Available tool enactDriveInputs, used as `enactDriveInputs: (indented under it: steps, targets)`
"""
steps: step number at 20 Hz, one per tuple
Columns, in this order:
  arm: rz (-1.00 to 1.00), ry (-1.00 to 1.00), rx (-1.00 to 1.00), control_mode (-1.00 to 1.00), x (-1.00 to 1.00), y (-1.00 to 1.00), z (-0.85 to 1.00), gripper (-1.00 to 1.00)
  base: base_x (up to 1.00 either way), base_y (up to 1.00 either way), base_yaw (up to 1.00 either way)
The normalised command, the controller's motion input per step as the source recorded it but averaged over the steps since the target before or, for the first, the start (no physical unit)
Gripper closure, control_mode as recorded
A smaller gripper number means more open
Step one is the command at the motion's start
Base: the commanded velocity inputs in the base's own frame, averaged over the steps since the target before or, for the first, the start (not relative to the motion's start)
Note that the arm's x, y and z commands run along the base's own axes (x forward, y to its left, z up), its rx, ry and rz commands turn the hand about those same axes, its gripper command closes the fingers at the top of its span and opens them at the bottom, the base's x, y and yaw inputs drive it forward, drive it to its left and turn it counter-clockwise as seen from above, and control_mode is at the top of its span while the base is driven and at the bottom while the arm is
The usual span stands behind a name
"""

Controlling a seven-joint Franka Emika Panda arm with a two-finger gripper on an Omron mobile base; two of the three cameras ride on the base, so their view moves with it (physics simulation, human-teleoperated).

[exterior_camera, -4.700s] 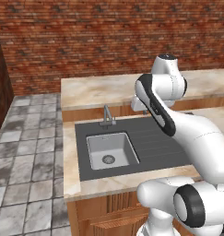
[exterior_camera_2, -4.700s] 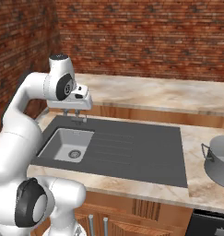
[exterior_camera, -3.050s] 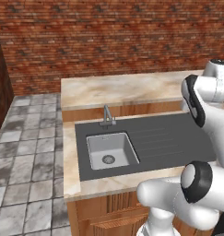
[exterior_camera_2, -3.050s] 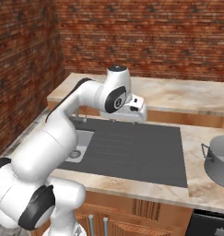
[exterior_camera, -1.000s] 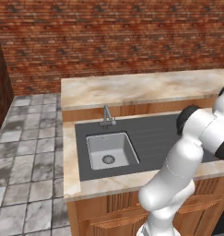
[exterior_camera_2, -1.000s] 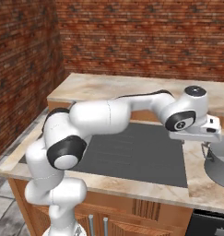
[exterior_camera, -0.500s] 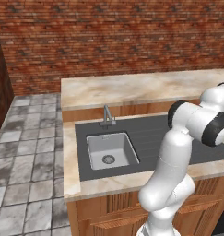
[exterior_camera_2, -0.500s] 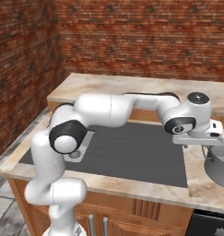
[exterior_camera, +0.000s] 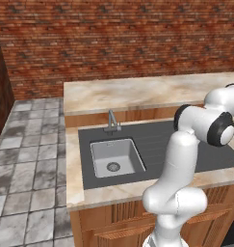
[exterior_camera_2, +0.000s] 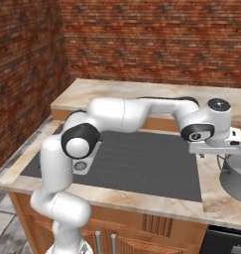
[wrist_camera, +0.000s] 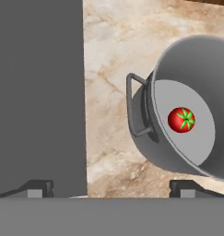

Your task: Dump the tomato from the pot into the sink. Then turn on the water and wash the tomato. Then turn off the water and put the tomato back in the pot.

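The gripper [wrist_camera: 111, 188] is spread wide and grasps nothing; it hangs above the counter [wrist_camera: 118, 60] beside the pot [wrist_camera: 178, 152]. The tomato [wrist_camera: 181, 120] lies on the pot floor. One side handle [wrist_camera: 133, 106] faces the gripper. The sink [exterior_camera: 116, 157] sits well apart, with the faucet [exterior_camera: 111, 120] behind it.

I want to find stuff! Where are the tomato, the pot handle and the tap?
tomato [wrist_camera: 181, 120], hand view, on its red skin.
pot handle [wrist_camera: 133, 106], hand view, on the bar's left side.
tap [exterior_camera: 111, 119], left base view, on its upright stem.
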Motion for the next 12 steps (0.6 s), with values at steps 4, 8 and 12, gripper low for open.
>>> enactDriveInputs:
  steps: [4, 8, 12]
  targets:
    - [0.02, 0.0, -0.03, -1.0, 0.27, 0.0, -0.12, -1.0, 0.0, 0.0, 0.0]
    - [0.0, 0.0, -0.05, -1.0, 0.29, 0.0, -0.26, -1.0, 0.0, 0.0, 0.0]
    - [0.0, 0.0, -0.08, -1.0, 0.24, 0.0, -0.28, -1.0, 0.0, 0.0, 0.0]
